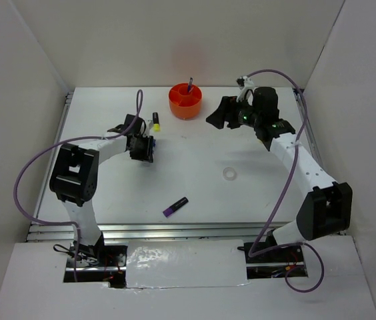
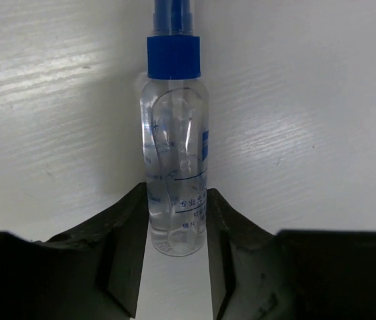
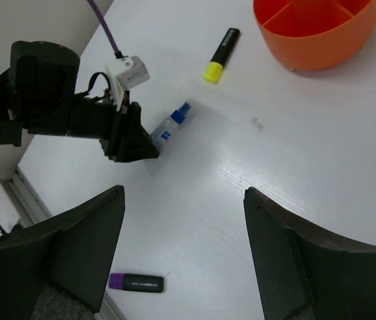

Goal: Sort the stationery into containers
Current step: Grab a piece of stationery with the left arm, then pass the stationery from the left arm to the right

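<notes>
Gripping looks under way: left claw [image 2: 176, 200] is narrowed onto the base of the clear blue-capped bottle [image 2: 175, 133], a finger against each side, cap pointing to frame top. Bottle lies flat on the surface [image 2: 308, 133], so a low side pinch at the base makes sense, probably to stop it rolling. In the top view it sits left of centre, with the orange organiser [image 1: 185, 108] at upper centre. Right claw [image 3: 183, 192] is wide, holding nothing, on the move right of the organiser, likely coming to take the bottle.
</notes>
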You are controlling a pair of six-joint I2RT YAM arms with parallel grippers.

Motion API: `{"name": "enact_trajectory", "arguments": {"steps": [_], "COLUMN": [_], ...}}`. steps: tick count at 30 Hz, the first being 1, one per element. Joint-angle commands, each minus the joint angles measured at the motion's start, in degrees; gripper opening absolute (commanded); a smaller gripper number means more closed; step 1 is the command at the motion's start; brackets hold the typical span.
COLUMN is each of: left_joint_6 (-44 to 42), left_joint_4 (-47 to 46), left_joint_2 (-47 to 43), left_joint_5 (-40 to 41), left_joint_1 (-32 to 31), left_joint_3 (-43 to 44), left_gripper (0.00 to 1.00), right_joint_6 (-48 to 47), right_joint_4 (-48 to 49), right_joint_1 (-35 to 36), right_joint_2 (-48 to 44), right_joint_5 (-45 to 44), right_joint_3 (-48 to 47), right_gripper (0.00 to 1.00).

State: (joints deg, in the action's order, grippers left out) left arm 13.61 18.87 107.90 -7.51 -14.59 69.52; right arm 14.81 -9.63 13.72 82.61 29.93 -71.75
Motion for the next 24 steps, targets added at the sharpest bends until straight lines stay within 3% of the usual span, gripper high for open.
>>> {"name": "enact_trajectory", "arguments": {"steps": [1, 3, 6, 10, 13, 24], "left_joint_6": [-1.2, -1.8, -2.5, 1.5, 4.4, 4.9], "left_joint_4": [-0.7, 0.1, -1.7, -10.0, -13.3, -11.5], "left_joint_2": [2.8, 2.3, -0.7, -13.8, -20.7, -28.3], "left_joint_5": [-3.3, -5.7, -11.5, -23.0, -26.8, -25.8], "left_joint_1": [-0.1, -0.1, 0.3, -0.2, -1.7, -7.1], "left_joint_3": [2.2, 3.4, 3.1, -3.0, -4.4, -3.6], "left_gripper": [0.41, 0.29, 0.20, 0.20, 0.20, 0.20], "right_joint_6": [3.4, 4.1, 5.1, 6.2, 7.5, 14.7], "right_joint_4": [2.0, 2.8, 4.0, 5.1, 6.3, 11.8], "right_joint_1": [1.3, 2.4, 4.1, 6.8, 8.2, 11.2], "right_joint_2": [2.2, 4.0, 5.7, 9.3, 12.0, 16.9], "right_joint_5": [2.9, 2.8, 2.7, 1.6, 2.8, 7.1], "right_joint_3": [-2.0, -2.3, -3.1, -6.1, -9.5, -16.0], "right_gripper": [0.78, 0.77, 0.76, 0.80, 0.82, 0.78]}}
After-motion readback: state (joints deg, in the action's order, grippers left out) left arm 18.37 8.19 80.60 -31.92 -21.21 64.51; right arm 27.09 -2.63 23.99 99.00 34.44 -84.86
